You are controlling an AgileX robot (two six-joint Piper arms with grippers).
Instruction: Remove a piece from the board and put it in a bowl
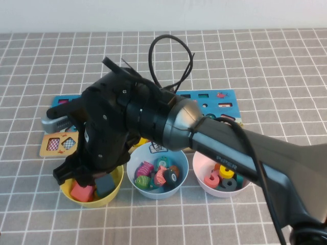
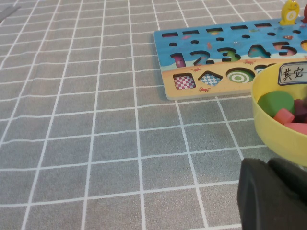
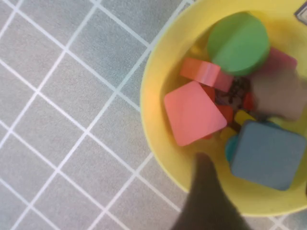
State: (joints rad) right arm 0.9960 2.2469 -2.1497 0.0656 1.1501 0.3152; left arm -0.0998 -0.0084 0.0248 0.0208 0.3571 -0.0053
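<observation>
Right wrist view shows a blurred brownish block, probably the star piece (image 3: 280,98), inside the yellow bowl (image 3: 153,105) directly below the right gripper (image 1: 84,176), among a green disc, red blocks and a blue cube. Its jaws look spread and hold nothing. I judge the drop done; only retreat remains. The puzzle board (image 1: 230,97) lies beyond the jaws. The left gripper (image 2: 271,194) sits low over the counter (image 2: 96,143) beside the bowl; its jaws' state I cannot tell.
</observation>
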